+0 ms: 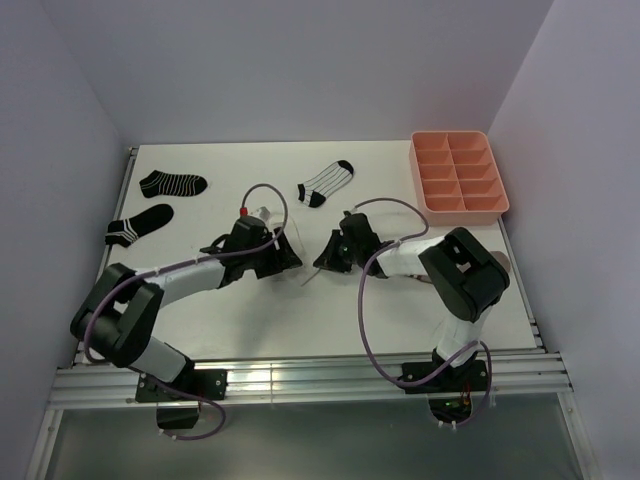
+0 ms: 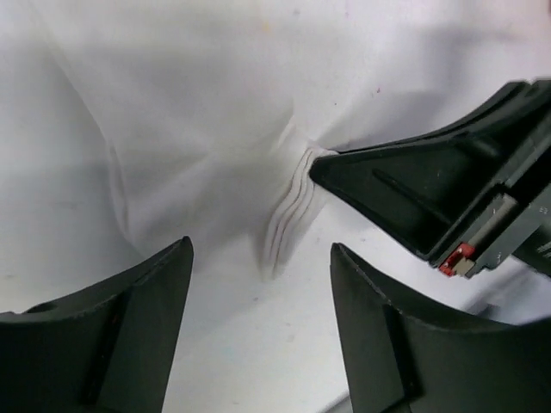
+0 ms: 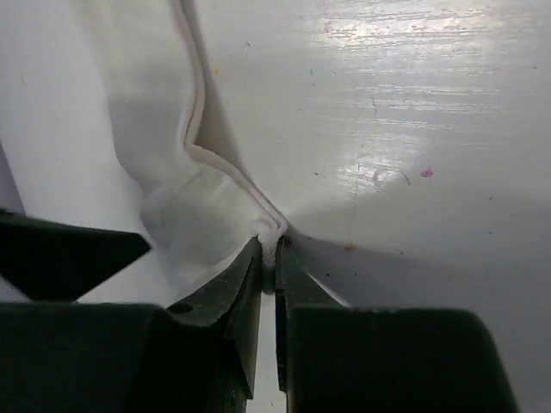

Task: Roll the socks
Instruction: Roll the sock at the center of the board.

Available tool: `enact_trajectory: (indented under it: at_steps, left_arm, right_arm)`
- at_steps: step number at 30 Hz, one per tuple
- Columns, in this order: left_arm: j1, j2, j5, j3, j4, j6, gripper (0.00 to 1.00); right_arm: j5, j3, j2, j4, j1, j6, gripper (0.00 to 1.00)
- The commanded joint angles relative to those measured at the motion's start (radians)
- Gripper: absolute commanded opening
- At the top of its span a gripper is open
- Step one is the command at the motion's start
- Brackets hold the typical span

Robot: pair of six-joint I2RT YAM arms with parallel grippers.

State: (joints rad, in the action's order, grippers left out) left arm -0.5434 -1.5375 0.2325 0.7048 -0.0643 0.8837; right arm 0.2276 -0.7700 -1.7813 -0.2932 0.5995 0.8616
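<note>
Left arm [image 1: 180, 275] and right arm [image 1: 440, 265] lean in over the white table [image 1: 300, 315], grippers nearly tip to tip mid-table, pink divided tray [image 1: 458, 172] at the far right corner. Between them lies the plain white sock [image 2: 172, 129], flat: right gripper [image 3: 269, 249] fingers clamped together on its ribbed edge, left gripper [image 2: 260, 249] fingers apart above it, holding nothing. Two black striped socks [image 1: 172, 183] sit far left, black-toed striped sock [image 1: 325, 183] far centre.

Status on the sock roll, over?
Left pincer open over plain white soft sock. Right pincer shut on its edge. Black-toed white striped sock lies apart; nothing blocking.
</note>
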Motion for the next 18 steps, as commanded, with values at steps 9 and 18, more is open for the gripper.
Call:
enact_trajectory:
  at_steps: [9, 18]
  left_arm:
    - [-0.381, 0.097, -0.649, 0.009, -0.037, -0.422, 0.65]
    - [-0.501, 0.048, -0.720, -0.071, -0.258, -0.543, 0.59]
  right_arm:
    - [-0.076, -0.209, -0.020, 0.482, -0.003, -0.006, 0.00]
    - [-0.059, -0.336, -0.081, 0.677, -0.001, -0.010, 0.00]
